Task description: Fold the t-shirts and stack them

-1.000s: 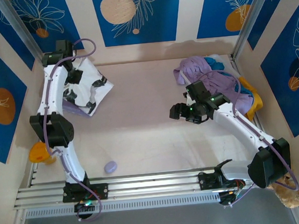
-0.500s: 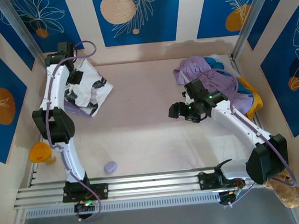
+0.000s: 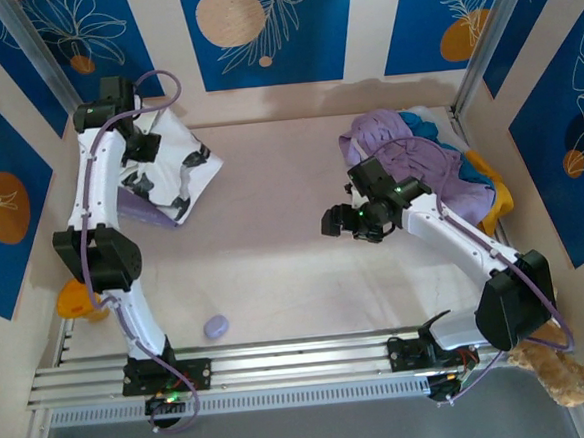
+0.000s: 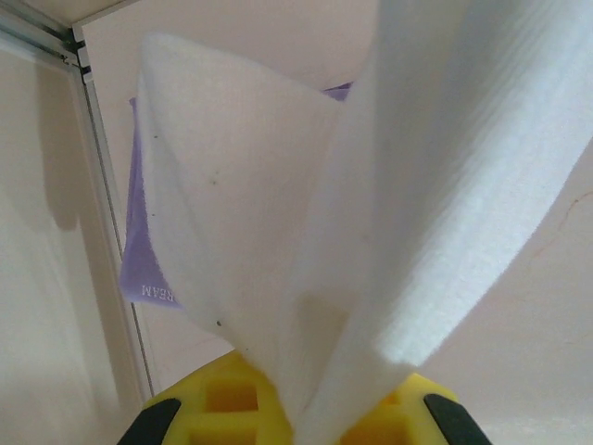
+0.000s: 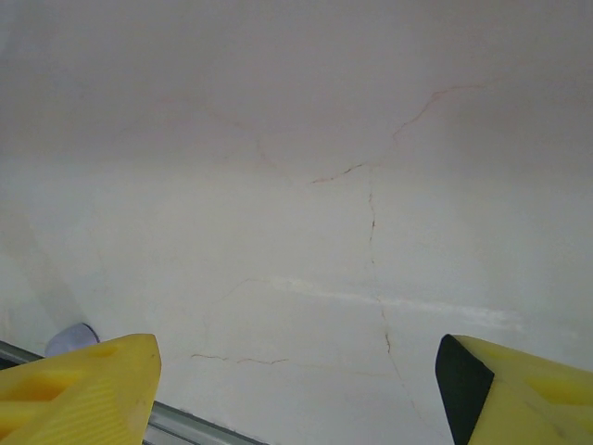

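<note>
Upper left, your left gripper point(image 3: 147, 147), clenched on the white black-patched cloth t-shirt point(image 3: 187, 174), has drawn it upward for folding; your released right gripper point(image 3: 334, 223) drifted left.

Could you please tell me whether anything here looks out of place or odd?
A brown teddy bear lies beyond the near right corner of the table, and a small lavender blob sits alone near the front rail; neither is clothing.

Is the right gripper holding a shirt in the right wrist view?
No, the right gripper has its jaws wide open over the bare table, with no cloth between them.
</note>
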You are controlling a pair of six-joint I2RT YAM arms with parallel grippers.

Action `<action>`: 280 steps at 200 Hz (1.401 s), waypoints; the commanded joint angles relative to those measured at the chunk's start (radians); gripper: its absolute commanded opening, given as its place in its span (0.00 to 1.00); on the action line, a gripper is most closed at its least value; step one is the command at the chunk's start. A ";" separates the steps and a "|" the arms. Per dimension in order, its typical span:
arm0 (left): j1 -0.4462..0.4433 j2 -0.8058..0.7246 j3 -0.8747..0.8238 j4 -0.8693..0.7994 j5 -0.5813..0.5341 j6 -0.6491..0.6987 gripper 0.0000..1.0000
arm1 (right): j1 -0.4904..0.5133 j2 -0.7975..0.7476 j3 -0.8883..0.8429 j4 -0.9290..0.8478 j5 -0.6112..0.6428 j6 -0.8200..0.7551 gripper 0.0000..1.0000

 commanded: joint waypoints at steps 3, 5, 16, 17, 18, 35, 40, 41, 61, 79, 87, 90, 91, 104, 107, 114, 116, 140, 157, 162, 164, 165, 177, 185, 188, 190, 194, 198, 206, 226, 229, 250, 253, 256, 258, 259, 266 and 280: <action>0.009 -0.047 0.023 -0.020 0.028 -0.014 0.00 | 0.007 0.011 0.036 0.012 -0.001 0.007 0.79; 0.009 -0.047 0.023 -0.019 0.028 -0.013 0.00 | 0.007 0.011 0.037 0.011 -0.001 0.007 0.79; 0.009 -0.051 0.023 -0.018 0.029 -0.013 0.00 | 0.007 0.014 0.042 0.006 -0.001 0.005 0.79; 0.009 -0.051 0.023 -0.017 0.029 -0.013 0.00 | 0.007 0.015 0.042 0.007 -0.001 0.005 0.79; 0.009 -0.051 0.022 -0.017 0.028 -0.013 0.00 | 0.007 0.016 0.042 0.006 -0.001 0.004 0.80; 0.009 -0.049 0.025 -0.019 0.021 -0.012 0.00 | 0.009 0.016 0.044 0.005 -0.001 0.002 0.79; 0.009 -0.048 0.024 -0.020 0.017 -0.012 0.00 | 0.009 0.016 0.044 0.004 0.001 0.002 0.79; 0.009 -0.048 0.024 -0.020 0.016 -0.012 0.00 | 0.009 0.016 0.044 0.004 0.001 0.002 0.79; 0.009 -0.050 0.027 -0.023 0.020 -0.014 0.00 | 0.009 0.013 0.043 0.000 0.004 0.002 0.79; 0.009 -0.056 0.028 -0.022 0.029 -0.016 0.00 | 0.009 0.013 0.039 0.002 0.005 0.002 0.79; 0.009 -0.059 0.029 -0.025 0.028 -0.015 0.00 | 0.009 0.014 0.039 0.003 0.004 0.002 0.79; 0.009 -0.060 0.030 -0.028 0.026 -0.015 0.00 | 0.009 0.014 0.039 0.004 0.004 0.003 0.79; 0.009 -0.060 0.031 -0.029 0.026 -0.015 0.00 | 0.009 0.014 0.039 0.004 0.003 0.003 0.79; 0.009 -0.067 0.033 -0.037 0.023 -0.014 0.00 | 0.009 0.016 0.042 0.004 0.002 0.003 0.79; 0.009 -0.068 0.033 -0.039 0.023 -0.014 0.00 | 0.009 0.016 0.042 0.004 0.002 0.003 0.79; 0.009 -0.074 0.034 -0.041 0.024 -0.014 0.00 | 0.009 0.016 0.044 0.004 0.004 0.003 0.79; 0.009 -0.076 0.033 -0.041 0.024 -0.016 0.00 | 0.010 0.016 0.044 0.004 0.004 0.003 0.79; 0.009 -0.091 0.035 -0.042 0.018 -0.014 0.00 | 0.010 0.020 0.046 0.006 0.001 0.003 0.79; 0.009 -0.099 0.039 -0.041 0.019 -0.015 0.00 | 0.012 0.024 0.047 0.005 0.001 0.003 0.79; 0.009 -0.100 0.043 -0.042 0.021 -0.015 0.00 | 0.012 0.023 0.048 0.004 0.002 0.003 0.79; 0.009 -0.101 0.043 -0.043 0.021 -0.014 0.00 | 0.012 0.023 0.049 0.005 0.002 0.003 0.79; 0.009 -0.101 0.044 -0.041 0.021 -0.014 0.00 | 0.012 0.023 0.048 0.005 0.002 0.003 0.80; 0.009 -0.100 0.049 -0.046 0.021 -0.013 0.00 | 0.014 0.023 0.047 0.006 0.002 0.003 0.79; 0.009 -0.097 0.054 -0.051 0.020 -0.013 0.00 | 0.014 0.023 0.047 0.006 0.003 0.003 0.79; 0.009 -0.097 0.055 -0.052 0.020 -0.012 0.00 | 0.013 0.023 0.048 0.005 0.002 0.003 0.79; 0.009 -0.097 0.054 -0.053 0.020 -0.012 0.00 | 0.013 0.023 0.049 0.005 0.002 0.003 0.79; 0.009 -0.095 0.055 -0.055 0.020 -0.013 0.00 | 0.013 0.024 0.049 0.005 0.004 0.003 0.79; 0.009 -0.094 0.055 -0.057 0.019 -0.013 0.00 | 0.015 0.023 0.049 0.005 0.004 0.003 0.79; 0.009 -0.091 0.055 -0.063 0.016 -0.013 0.00 | 0.015 0.024 0.049 0.005 0.004 0.004 0.79; 0.009 -0.083 0.052 -0.071 0.002 -0.008 0.00 | 0.015 0.024 0.050 0.004 0.004 0.003 0.79; 0.009 -0.081 0.051 -0.072 -0.002 -0.007 0.00 | 0.015 0.024 0.050 0.004 0.004 0.002 0.79; 0.009 -0.073 0.049 -0.073 -0.020 0.001 0.00 | 0.015 0.025 0.055 -0.002 0.006 -0.001 0.79; 0.009 -0.071 0.048 -0.072 -0.021 0.001 0.00 | 0.015 0.025 0.055 -0.001 0.007 -0.001 0.79; 0.009 -0.068 0.048 -0.072 -0.023 0.002 0.00 | 0.015 0.025 0.055 -0.002 0.006 -0.001 0.79; 0.009 -0.066 0.048 -0.072 -0.024 0.002 0.00 | 0.015 0.026 0.055 -0.002 0.007 -0.001 0.79; 0.009 -0.065 0.049 -0.072 -0.024 0.003 0.00 | 0.015 0.025 0.055 -0.002 0.007 -0.001 0.79; 0.009 -0.059 0.048 -0.072 -0.025 0.006 0.00 | 0.015 0.026 0.056 -0.003 0.008 0.000 0.79; 0.009 -0.044 0.049 -0.068 -0.026 0.011 0.00 | 0.014 0.025 0.058 -0.004 0.008 -0.002 0.79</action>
